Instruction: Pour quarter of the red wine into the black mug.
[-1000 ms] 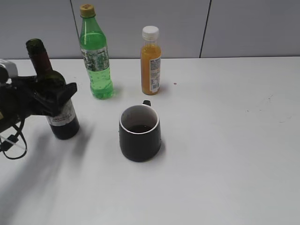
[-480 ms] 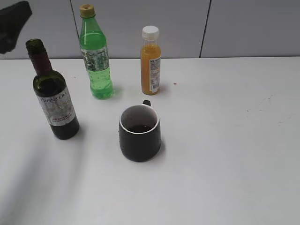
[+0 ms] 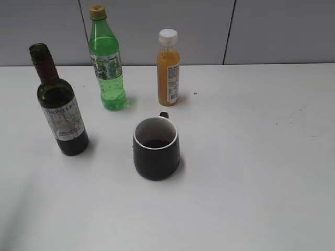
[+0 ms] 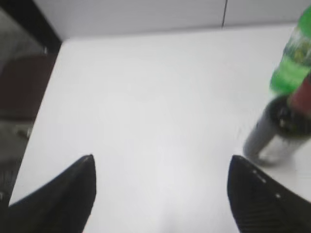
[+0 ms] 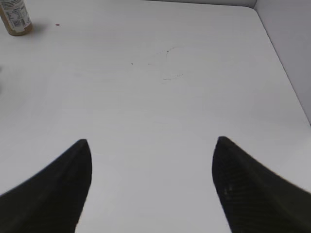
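The red wine bottle (image 3: 60, 104) stands upright and uncapped at nine o'clock on the white counter (image 3: 251, 172), its white-grey label reading "FRONTERA" above a red band. The black mug (image 3: 156, 148) sits near centre, well apart at the bottle's four o'clock, handle toward twelve, with a little dark liquid inside. Behind it stand a green plastic bottle (image 3: 107, 63) and an orange juice bottle (image 3: 168, 69), labels too small to read. The left gripper (image 4: 160, 167) has its jaws spread over bare counter; the right gripper (image 5: 150, 148) likewise, holding nothing.
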`<state>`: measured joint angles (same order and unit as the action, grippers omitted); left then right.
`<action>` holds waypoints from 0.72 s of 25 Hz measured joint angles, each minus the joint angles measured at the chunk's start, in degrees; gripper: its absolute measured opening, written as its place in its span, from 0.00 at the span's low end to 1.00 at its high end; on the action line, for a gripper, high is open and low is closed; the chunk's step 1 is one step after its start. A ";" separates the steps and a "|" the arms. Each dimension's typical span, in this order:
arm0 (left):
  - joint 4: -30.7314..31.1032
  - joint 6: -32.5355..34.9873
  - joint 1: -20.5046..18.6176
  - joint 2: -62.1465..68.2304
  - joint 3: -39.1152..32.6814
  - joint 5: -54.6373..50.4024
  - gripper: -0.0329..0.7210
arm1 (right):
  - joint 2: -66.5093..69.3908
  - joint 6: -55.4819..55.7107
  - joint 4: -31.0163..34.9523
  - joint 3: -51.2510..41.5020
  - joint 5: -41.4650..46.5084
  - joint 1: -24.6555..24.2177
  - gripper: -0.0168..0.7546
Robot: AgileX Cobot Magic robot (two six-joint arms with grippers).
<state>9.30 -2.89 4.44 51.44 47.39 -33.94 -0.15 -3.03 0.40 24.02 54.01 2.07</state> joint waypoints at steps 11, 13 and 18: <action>-11.78 5.70 0.00 -24.59 -6.77 -26.87 0.86 | 0.00 0.00 0.00 0.00 0.00 0.00 0.78; -12.04 6.72 0.00 -31.71 -9.53 -26.43 0.85 | 0.00 0.00 0.00 0.00 0.00 0.00 0.78; -12.10 7.13 0.00 -44.71 -14.48 -25.62 0.83 | 0.00 0.00 0.00 0.00 0.00 0.00 0.78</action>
<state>-2.79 4.24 4.44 6.73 32.91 -59.56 -0.15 -3.03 0.40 24.02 54.01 2.07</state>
